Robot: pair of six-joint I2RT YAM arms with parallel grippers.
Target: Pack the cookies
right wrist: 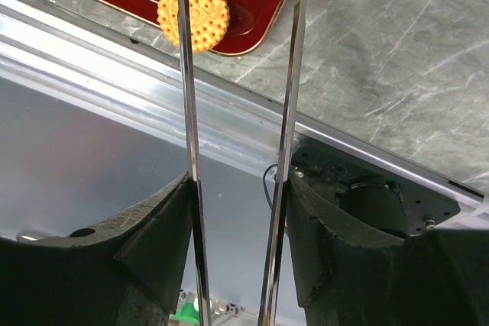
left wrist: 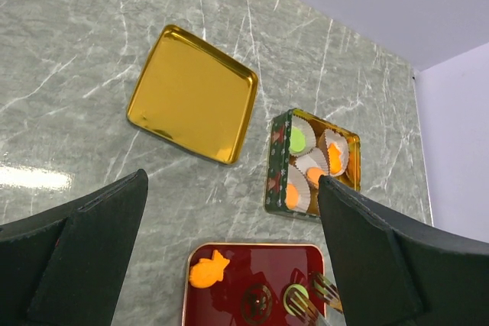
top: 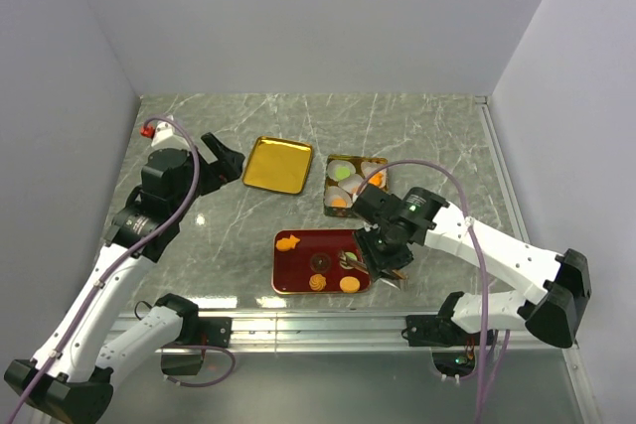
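A red tray [top: 294,271] holds an orange fish cookie [top: 287,242], a brown cookie [top: 320,263], an orange swirl cookie [top: 316,283], a round orange cookie [top: 349,284] and a green cookie [left wrist: 295,298]. My right gripper [top: 386,263] is shut on metal tongs [right wrist: 186,112], whose arms stay spread. One tong tip lies over the green cookie, the other just right of it. The open tin [top: 329,196] holds paper cups with a green cookie [top: 343,173] and orange ones. My left gripper [top: 224,161] is open and empty, raised left of the gold lid.
A gold lid [top: 278,165] lies flat left of the tin. The metal rail of the table's near edge [right wrist: 114,74] runs just below the red tray. Grey walls close in the left, back and right sides.
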